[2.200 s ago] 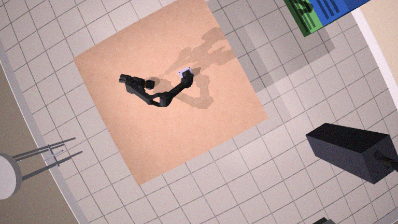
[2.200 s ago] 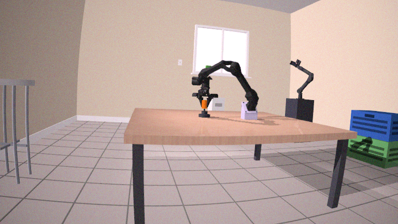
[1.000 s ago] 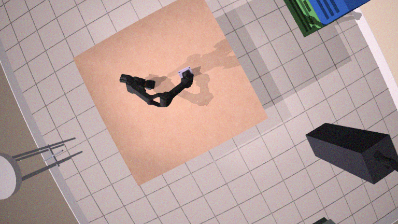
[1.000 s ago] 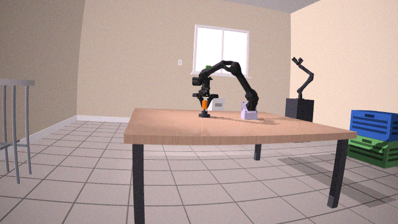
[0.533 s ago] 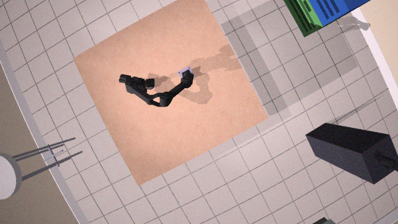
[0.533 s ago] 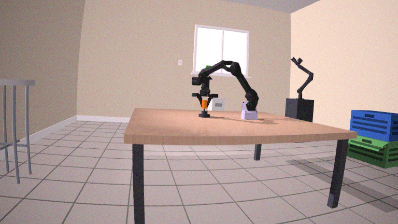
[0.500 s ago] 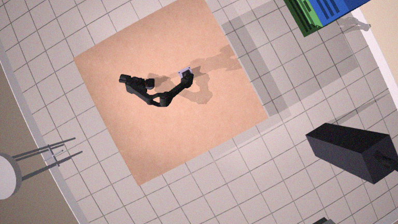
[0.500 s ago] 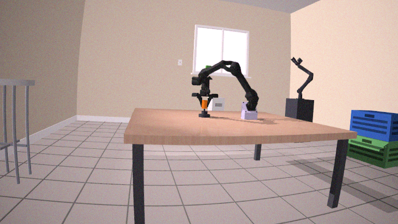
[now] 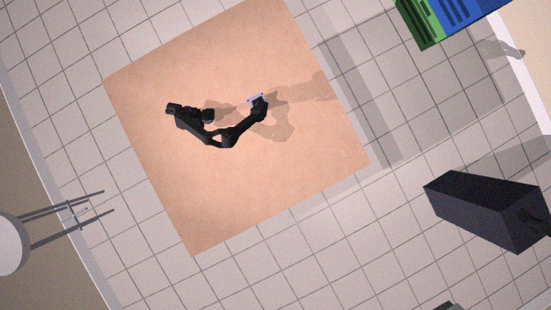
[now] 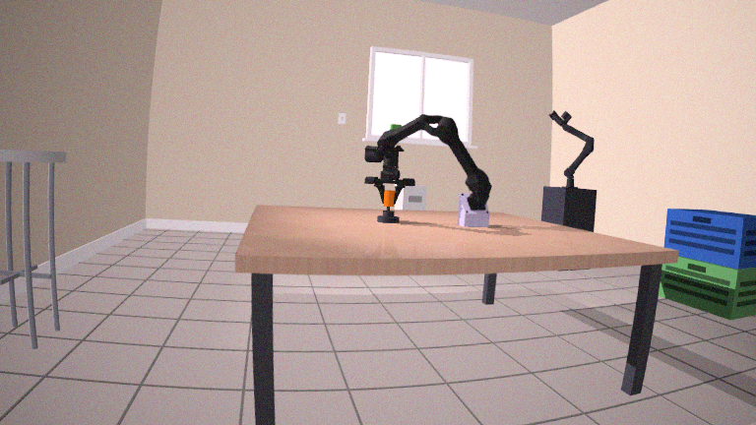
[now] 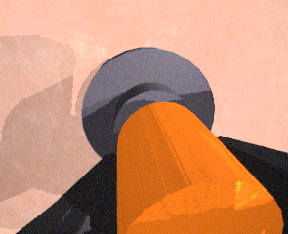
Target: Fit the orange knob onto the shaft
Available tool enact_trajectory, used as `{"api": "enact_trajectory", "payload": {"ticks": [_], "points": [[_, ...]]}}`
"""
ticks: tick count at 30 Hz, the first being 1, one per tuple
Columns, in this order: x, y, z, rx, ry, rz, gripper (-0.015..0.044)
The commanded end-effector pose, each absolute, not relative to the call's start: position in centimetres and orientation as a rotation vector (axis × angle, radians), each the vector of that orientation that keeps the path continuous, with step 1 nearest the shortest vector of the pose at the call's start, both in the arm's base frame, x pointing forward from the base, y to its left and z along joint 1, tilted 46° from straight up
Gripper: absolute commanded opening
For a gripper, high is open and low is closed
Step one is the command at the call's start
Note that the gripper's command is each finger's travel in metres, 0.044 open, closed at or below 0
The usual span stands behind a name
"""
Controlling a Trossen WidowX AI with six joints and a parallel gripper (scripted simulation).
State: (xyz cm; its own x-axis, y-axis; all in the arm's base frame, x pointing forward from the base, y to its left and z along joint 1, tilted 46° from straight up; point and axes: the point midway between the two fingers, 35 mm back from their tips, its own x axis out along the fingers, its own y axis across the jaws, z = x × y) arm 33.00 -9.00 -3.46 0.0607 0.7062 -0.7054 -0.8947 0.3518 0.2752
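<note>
The orange knob (image 10: 389,198) (image 11: 183,171) is upright between the fingers of my gripper (image 10: 389,202) (image 11: 165,154), which is shut on it. It stands directly over the dark round pedestal (image 10: 388,219) (image 11: 148,68). In the exterior view a short, narrow dark stretch of the shaft (image 10: 388,209) shows between the knob's bottom and the pedestal, so the knob is not against the pedestal. In the wrist view the knob's lower end covers the shaft and part of the raised collar. The shaft's flat side and the knob's hole are hidden. In the top view the arm hides knob and pedestal.
The arm's lilac base block (image 9: 252,98) (image 10: 472,219) stands on the wooden table (image 9: 211,192) (image 10: 334,242), to the right of the pedestal in the exterior view. Blue and green crates, a stool and a dark stand bearing another arm are away from the table.
</note>
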Motion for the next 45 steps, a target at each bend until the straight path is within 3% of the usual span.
{"api": "enact_trajectory", "payload": {"ticks": [1, 45], "points": [[32.88, -8.94, -3.44, -0.265, 0.878, 1.231, 0.0000], [33.05, -9.11, -3.49, -0.433, 0.750, 1.324, 0.0000]]}}
